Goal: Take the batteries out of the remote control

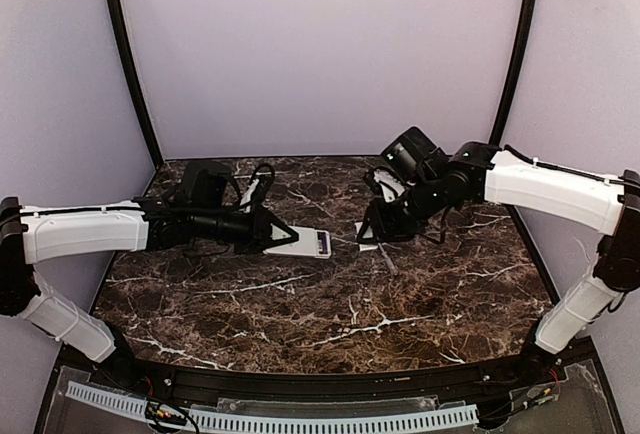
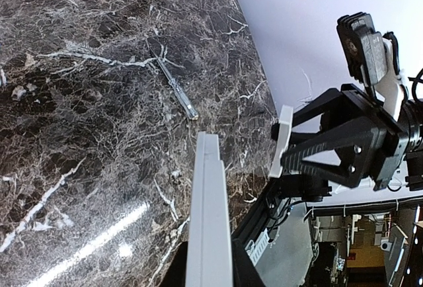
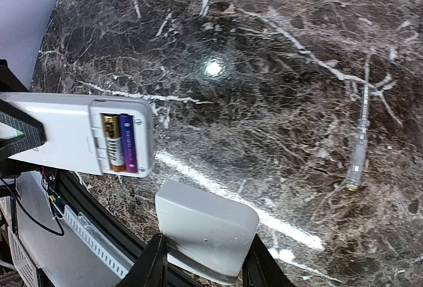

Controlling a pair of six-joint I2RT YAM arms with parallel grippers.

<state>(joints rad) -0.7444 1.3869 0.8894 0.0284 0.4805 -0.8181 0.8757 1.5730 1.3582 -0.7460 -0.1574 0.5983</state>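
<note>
Right wrist: right tool (image 3: 201, 264) clamps a white cover (image 3: 206, 227); left tool (image 1: 278, 237) grips the remote control (image 3: 73, 135).

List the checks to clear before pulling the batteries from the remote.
1. Hold: ok, left gripper shut on slim white plastic remote control.
2. Access: ok, battery compartment uncovered.
3. Contents: ok, two cylindrical batteries seated side by side.
4. Picking gripper free: not ok, right gripper shut on small white squarish plastic cover.
5. Clutter: ok, thin pen-like tool lies apart from the remote on dark marble table.
6. Battery tightness: cannot tell.
</note>
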